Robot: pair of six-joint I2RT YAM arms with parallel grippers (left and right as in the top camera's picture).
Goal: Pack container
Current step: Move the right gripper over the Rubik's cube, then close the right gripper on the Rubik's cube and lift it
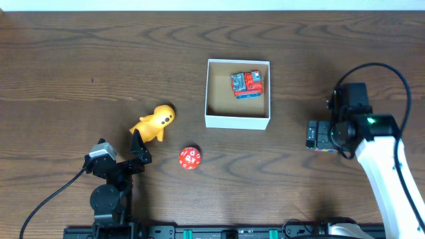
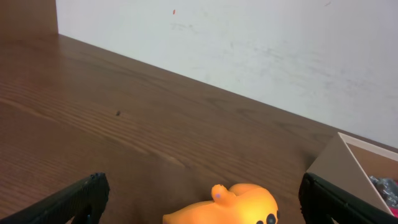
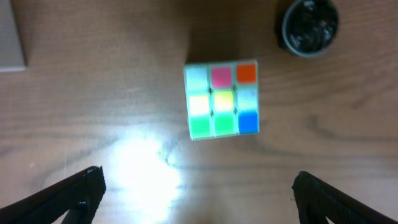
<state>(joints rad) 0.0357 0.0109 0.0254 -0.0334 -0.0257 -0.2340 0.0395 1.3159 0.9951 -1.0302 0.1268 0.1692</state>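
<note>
One red and blue toy (image 1: 246,83) already lies inside the container (image 1: 237,122), which sits just right of centre in the overhead frame. Four pieces are left on the table (image 1: 80,60) for you: the orange duck (image 1: 153,122) left of the box, the red die (image 1: 189,159) to its lower left, the colour cube (image 3: 221,99) at the right, and a round black one beside it. Your left gripper (image 1: 121,150) sits raised, pointing at the duck, jaws apart and empty. Your right gripper (image 3: 202,198) faces down over the cube, jaws wide, holding nothing.
</note>
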